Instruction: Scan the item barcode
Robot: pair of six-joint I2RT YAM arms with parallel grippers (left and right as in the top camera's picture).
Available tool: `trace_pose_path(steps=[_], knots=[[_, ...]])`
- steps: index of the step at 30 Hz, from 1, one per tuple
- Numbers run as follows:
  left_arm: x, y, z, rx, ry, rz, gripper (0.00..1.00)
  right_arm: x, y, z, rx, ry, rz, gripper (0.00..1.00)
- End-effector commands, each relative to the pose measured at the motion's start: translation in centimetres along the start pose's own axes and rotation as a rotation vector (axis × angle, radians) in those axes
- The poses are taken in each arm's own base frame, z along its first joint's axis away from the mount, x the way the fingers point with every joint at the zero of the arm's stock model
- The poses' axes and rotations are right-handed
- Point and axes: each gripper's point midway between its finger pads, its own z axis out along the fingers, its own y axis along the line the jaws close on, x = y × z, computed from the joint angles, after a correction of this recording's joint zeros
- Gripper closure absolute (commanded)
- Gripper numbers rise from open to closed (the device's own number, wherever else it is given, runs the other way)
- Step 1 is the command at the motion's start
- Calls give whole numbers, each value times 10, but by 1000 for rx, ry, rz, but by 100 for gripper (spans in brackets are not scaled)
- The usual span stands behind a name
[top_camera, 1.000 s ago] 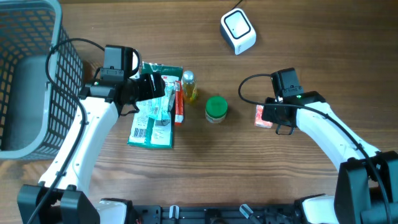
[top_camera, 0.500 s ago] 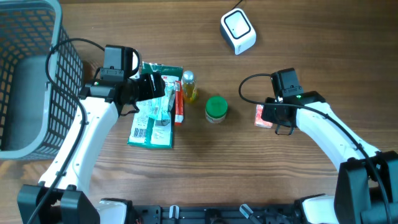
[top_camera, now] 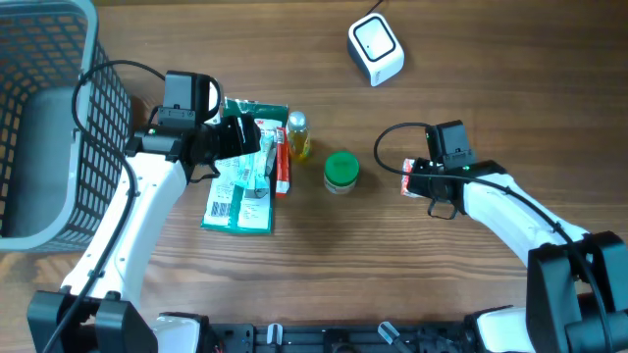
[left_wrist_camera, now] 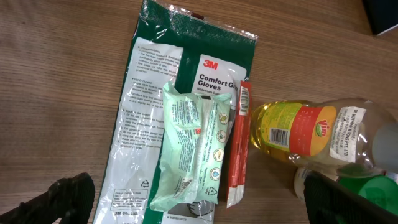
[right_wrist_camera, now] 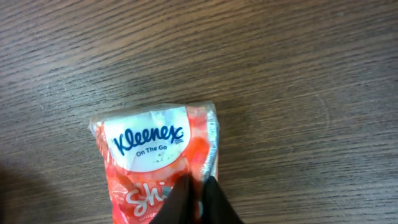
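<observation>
Right gripper (right_wrist_camera: 198,190) pinching the Kleenex tissue pack (right_wrist_camera: 152,149).
I see its jaws pressed onto the pack's seam edge, right of the green-lidded jar (top_camera: 340,170). My left gripper (left_wrist_camera: 208,202) hangs with jaws spread over the 3M gloves packet (left_wrist_camera: 155,112), wipes (left_wrist_camera: 186,149) and oil bottle (left_wrist_camera: 298,134). The barcode scanner (top_camera: 376,49) sits far back on the bench (top_camera: 491,78).

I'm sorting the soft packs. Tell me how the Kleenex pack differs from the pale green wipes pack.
The Kleenex pack is orange-red with a white label; the wipes pack is pale green. The Kleenex pack lies alone on the table; the wipes pack lies on the 3M gloves packet. The right gripper is shut on the Kleenex pack's edge; the left gripper hangs open above the wipes pack. Both are soft wrapped packs.
</observation>
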Motion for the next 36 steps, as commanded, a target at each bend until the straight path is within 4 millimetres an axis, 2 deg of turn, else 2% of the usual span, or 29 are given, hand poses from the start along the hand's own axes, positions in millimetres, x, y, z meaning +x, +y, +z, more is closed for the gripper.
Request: trace_pose_path(steps=[1, 2, 5, 8, 9, 10, 14, 19, 23, 24, 29, 36], knots=[[-4, -2, -3, 14, -11, -14, 0, 27, -16, 15, 51, 86, 3, 96], [-4, -2, -3, 14, -11, -14, 0, 25, -14, 12, 33, 81, 9, 96], [-4, -2, -3, 14, -11, -14, 0, 8, 4, -16, -161, 58, 19, 96], [-4, -2, -3, 14, -11, -14, 0, -10, 26, -60, -424, -10, -34, 96], [-4, -2, -3, 14, -11, -14, 0, -17, 34, -87, -554, -44, -34, 96], [-4, -2, -3, 14, -11, -14, 0, -19, 37, -103, -625, -58, -25, 96], [-4, -2, -3, 14, -11, -14, 0, -11, 62, -187, -1055, -76, -73, 96], [-4, -2, -3, 14, -11, -14, 0, 19, 86, -267, -1535, 31, -244, 96], [-4, -2, -3, 14, -11, -14, 0, 35, 98, -273, -1571, 100, -288, 96], [-4, -2, -3, 14, -11, -14, 0, 50, 110, -278, -1597, 150, -351, 96], [-4, -2, -3, 14, -11, -14, 0, 82, 135, -291, -1656, 245, -514, 96], [-4, -2, -3, 14, -11, -14, 0, 91, 144, -300, -1665, 311, -549, 96]])
